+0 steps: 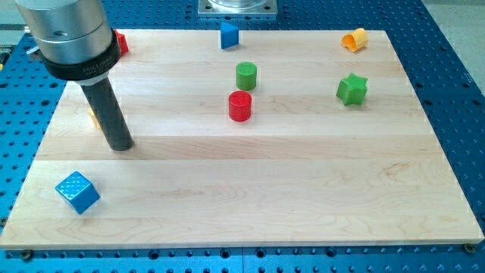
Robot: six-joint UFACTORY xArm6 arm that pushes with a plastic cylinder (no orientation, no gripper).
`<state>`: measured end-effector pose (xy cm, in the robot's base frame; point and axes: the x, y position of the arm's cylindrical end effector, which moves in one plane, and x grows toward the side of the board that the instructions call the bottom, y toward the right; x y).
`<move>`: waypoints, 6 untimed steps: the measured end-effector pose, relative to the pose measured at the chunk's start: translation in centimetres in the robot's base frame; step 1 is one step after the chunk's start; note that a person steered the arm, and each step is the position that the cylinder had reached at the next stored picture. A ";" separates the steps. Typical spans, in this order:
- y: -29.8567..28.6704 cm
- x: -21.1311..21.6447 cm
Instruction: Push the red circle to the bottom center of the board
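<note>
The red circle point(239, 105) is a short red cylinder standing a little above the board's middle. A green circle point(246, 76) stands just above it, apart from it. My tip point(121, 145) rests on the board at the view's left, well to the left of the red circle and slightly lower. A blue cube point(77, 192) lies below my tip near the bottom left corner.
A green star point(352, 89) sits at the right. An orange block point(354, 39) lies at the top right and a blue block point(229, 35) at the top centre. A red block point(120, 43) and a yellow block point(92, 116) peek out behind the rod. The wooden board point(303, 197) lies on a blue perforated table.
</note>
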<state>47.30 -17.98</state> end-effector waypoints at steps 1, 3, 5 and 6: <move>3.7 -2.8; 11.5 -6.9; 21.0 -3.6; 21.8 -5.8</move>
<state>41.52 3.81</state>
